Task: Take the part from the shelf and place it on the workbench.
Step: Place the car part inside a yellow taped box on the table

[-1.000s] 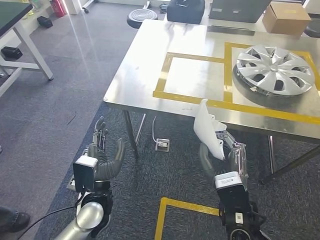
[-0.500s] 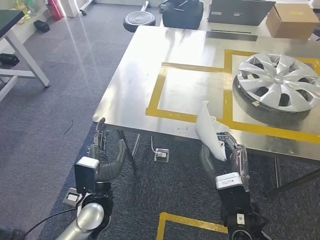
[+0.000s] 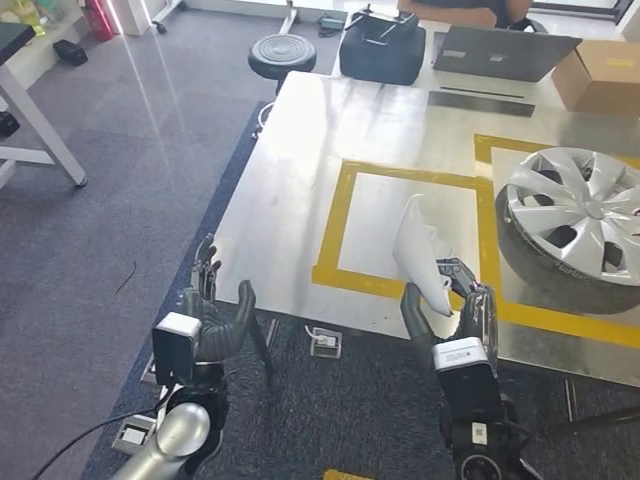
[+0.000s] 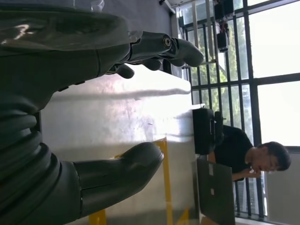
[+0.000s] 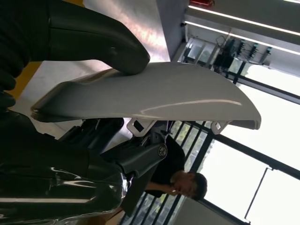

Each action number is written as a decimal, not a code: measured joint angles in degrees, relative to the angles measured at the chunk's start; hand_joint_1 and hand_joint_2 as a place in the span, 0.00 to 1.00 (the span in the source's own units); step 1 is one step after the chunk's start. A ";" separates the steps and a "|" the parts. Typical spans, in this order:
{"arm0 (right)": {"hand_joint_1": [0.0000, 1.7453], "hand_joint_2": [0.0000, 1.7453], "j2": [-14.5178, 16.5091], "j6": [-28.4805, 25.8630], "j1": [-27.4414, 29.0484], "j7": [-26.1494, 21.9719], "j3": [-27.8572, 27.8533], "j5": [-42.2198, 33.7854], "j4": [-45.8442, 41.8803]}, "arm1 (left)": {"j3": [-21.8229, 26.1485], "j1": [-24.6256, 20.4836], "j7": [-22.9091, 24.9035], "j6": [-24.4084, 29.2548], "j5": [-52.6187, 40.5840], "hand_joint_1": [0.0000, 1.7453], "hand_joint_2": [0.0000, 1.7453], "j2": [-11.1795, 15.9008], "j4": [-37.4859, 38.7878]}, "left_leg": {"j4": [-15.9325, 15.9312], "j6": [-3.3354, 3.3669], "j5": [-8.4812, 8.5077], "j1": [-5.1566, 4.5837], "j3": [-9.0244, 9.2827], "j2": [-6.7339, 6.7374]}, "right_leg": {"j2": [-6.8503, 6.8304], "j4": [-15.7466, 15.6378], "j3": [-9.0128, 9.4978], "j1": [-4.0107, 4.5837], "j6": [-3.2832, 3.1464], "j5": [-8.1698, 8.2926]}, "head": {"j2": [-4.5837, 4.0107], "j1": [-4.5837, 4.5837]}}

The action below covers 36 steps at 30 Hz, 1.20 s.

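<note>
Item one, the white part (image 3: 420,255): a smooth, glossy curved plastic shell, tapering to a point at its upper end, with small mounting tabs along one edge in the right wrist view; you will find it clasped in the right hand (image 3: 451,305), thumb on one face and fingers (image 5: 141,157) behind the other, raised above the near edge of the workbench (image 3: 294,180). No lettering can be read on it. The workbench is brushed, reflective metal marked with yellow tape (image 3: 336,225) in rectangular outlines. On it to the right lies a silver wheel cover (image 3: 585,205), cut off by the frame edge. Further back you have a dark bag (image 3: 381,45), a grey laptop (image 3: 506,52) and a cardboard box (image 3: 604,75). The left hand (image 3: 215,305) is empty, fingers spread, low beside the bench's near corner over grey carpet (image 3: 98,250). A person (image 4: 247,152) sits behind the laptop.
</note>
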 joint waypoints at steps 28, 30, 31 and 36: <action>1.00 1.00 -0.76 0.63 -10.53 -7.88 -1.26 -16.02 19.53 | -0.12 -2.47 -2.75 -2.16 1.45 0.00 1.00 -1.11 2.87 | -2.22 -0.47 -5.31 -1.12 7.11 -1.24 | 1.07 -12.65 -3.29 1.76 -2.80 12.72 | 0.01 -0.16; 1.00 1.00 -0.74 0.55 -10.66 -8.09 -1.42 -16.03 21.39 | -0.21 -2.63 -2.79 -2.39 1.49 0.00 1.00 -1.14 3.16 | -2.22 -0.45 -5.28 -1.13 7.13 -1.24 | 1.05 -12.65 -3.26 1.75 -2.83 12.74 | 0.01 -0.19; 1.00 1.00 -0.74 0.48 -10.72 -8.20 -1.50 -16.00 22.28 | -0.28 -2.77 -2.81 -2.52 1.51 0.00 1.00 -1.17 3.30 | -2.22 -0.44 -5.26 -1.14 7.13 -1.24 | 1.05 -12.65 -3.25 1.75 -2.83 12.74 | 0.01 -0.19; 1.00 1.00 -0.67 0.97 -12.09 -9.95 -1.74 -16.50 27.74 | -0.62 -3.91 -3.62 -2.86 1.32 0.00 1.00 -1.50 4.03 | -2.21 -0.46 -5.24 -1.17 7.14 -1.24 | 1.04 -12.66 -3.22 1.72 -2.84 12.78 | 0.01 -0.20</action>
